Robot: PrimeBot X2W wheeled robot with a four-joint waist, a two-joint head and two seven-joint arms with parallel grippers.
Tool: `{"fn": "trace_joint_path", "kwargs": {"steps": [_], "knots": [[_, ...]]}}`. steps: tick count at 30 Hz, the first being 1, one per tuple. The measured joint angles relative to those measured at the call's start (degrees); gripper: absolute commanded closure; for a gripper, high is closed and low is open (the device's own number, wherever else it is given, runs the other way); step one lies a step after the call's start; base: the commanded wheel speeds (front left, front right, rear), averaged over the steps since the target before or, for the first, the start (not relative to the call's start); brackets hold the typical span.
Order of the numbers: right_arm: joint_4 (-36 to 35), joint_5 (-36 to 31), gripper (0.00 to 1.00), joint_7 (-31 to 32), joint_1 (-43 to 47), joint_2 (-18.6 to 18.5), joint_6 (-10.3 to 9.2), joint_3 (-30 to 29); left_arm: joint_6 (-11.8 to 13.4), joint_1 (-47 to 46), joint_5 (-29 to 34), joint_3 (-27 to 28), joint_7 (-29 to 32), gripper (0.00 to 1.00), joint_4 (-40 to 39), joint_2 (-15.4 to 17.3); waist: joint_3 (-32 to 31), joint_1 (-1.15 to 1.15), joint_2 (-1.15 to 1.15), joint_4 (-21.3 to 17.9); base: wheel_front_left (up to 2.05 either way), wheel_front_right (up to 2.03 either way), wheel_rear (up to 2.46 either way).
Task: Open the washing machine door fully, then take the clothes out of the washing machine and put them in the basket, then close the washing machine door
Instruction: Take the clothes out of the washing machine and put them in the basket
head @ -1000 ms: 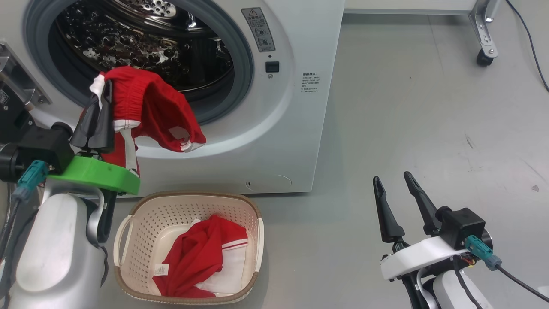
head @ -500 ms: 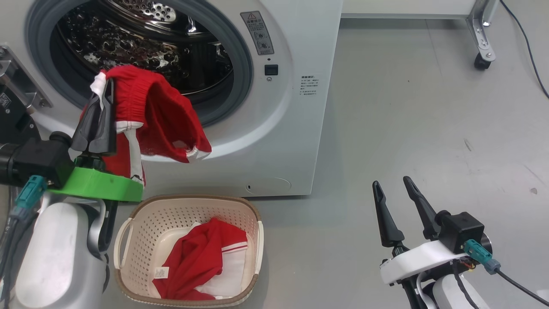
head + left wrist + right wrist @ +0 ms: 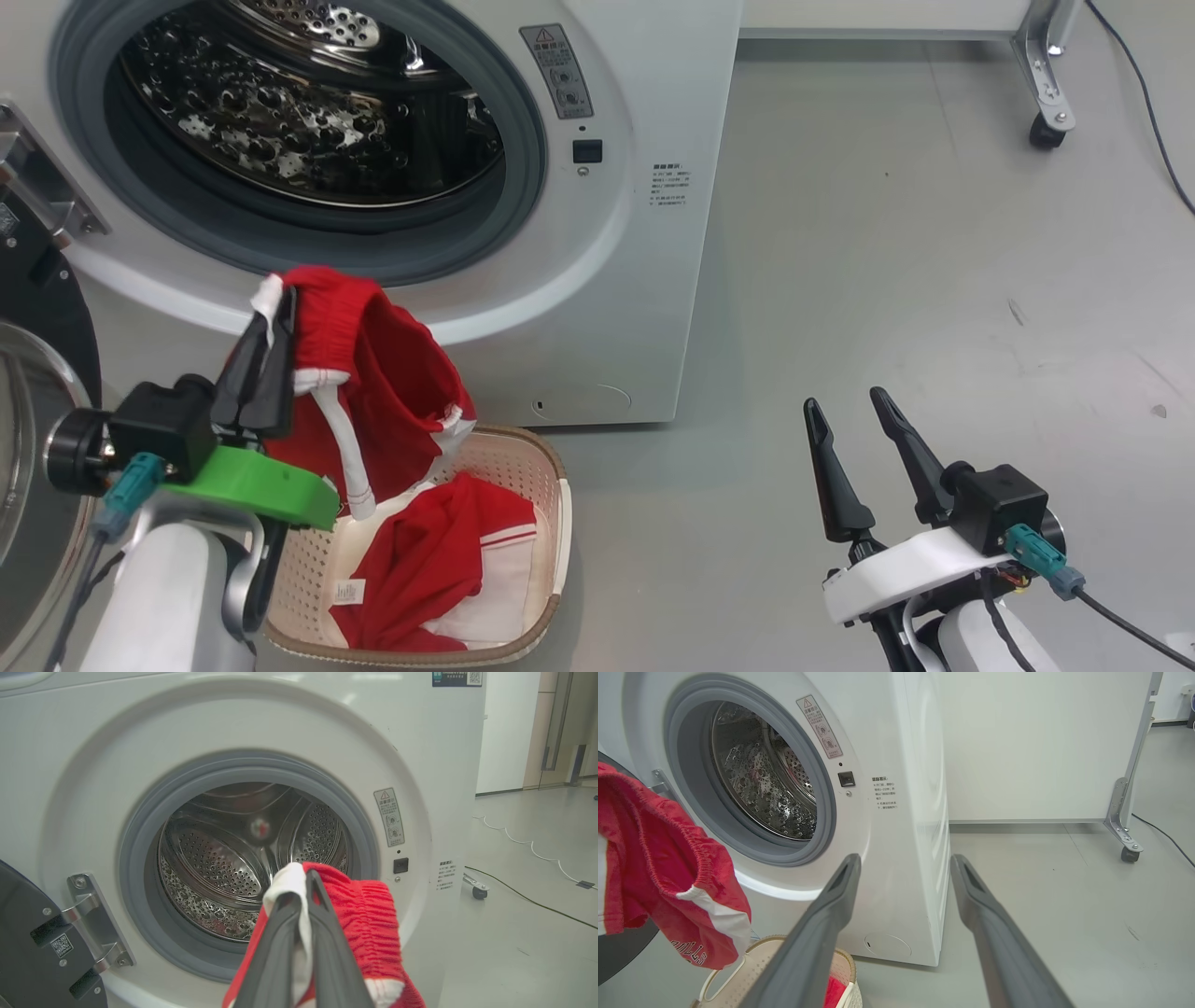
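Note:
My left gripper [image 3: 277, 297] is shut on the waistband of a red garment with white trim [image 3: 392, 383], which hangs over the far-left part of the cream basket [image 3: 558, 523]. Its fingers pinch the white-and-red band [image 3: 369, 914] in front of the drum hole [image 3: 243, 858]. Another red and white garment [image 3: 429, 560] lies in the basket. The white washing machine [image 3: 616, 280] stands with its drum hole [image 3: 308, 112] uncovered, and the black door [image 3: 51, 308] is swung out at the left edge. My right gripper [image 3: 842, 399] is open over the floor, holding nothing, with fingers apart [image 3: 906, 858].
Grey floor stretches to the right of the machine. A metal frame leg on a caster [image 3: 1041, 131] and a dark cable [image 3: 1148, 93] sit at the far right. A white panel [image 3: 1041, 742] stands behind the machine. The door's hinge bracket [image 3: 93, 919] juts at the left.
My left gripper has carried the red garment down from the drum's mouth to just over the basket. The right gripper has hardly shifted; the camera tilted slightly.

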Motion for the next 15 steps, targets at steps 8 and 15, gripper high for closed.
{"fn": "trace_joint_path", "kwargs": {"steps": [8,15], "knots": [[-0.55,-0.32,0.00,0.00,-0.03,0.03,0.00,0.05,-0.01,2.76,0.00,-1.38,2.72,1.00,3.31,0.11,2.14,0.00,0.00,-0.52,0.00,0.00,0.00],[-1.24,-0.43,0.00,0.00,-0.40,0.13,0.01,0.49,-0.01,4.14,-0.01,-1.77,5.27,1.00,7.08,0.49,4.67,0.00,0.00,-1.40,0.00,0.00,0.00]]}}
